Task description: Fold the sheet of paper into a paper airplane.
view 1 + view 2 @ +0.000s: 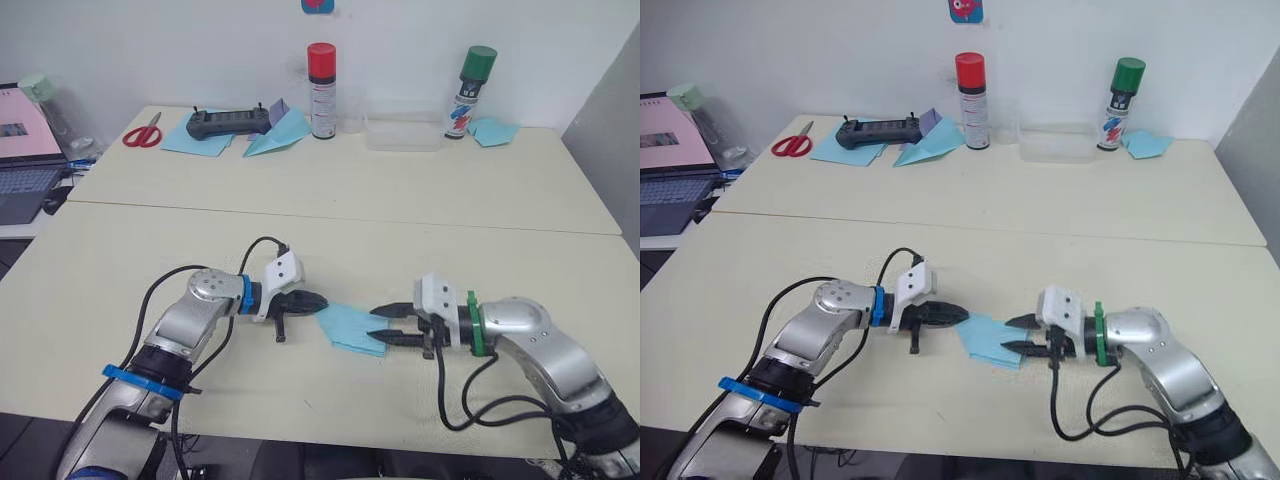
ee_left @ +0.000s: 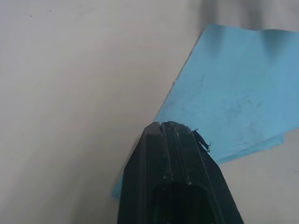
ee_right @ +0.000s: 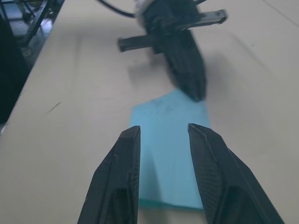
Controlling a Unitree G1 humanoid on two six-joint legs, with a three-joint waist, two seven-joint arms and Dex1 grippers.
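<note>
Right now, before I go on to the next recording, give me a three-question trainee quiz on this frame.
1. True or false: the left gripper is shut, its tip at the sheet of paper.
2. The right gripper is: A) open, B) shut on the paper.
3. What colour is the cap of the spray can beside the bigger blue dart?

Key: 1 true; 2 A; 3 red.

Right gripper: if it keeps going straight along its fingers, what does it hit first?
Probably the sheet of paper lying flat ahead of the open right gripper; past it, the shut left gripper. Height above the paper is unclear.
</note>
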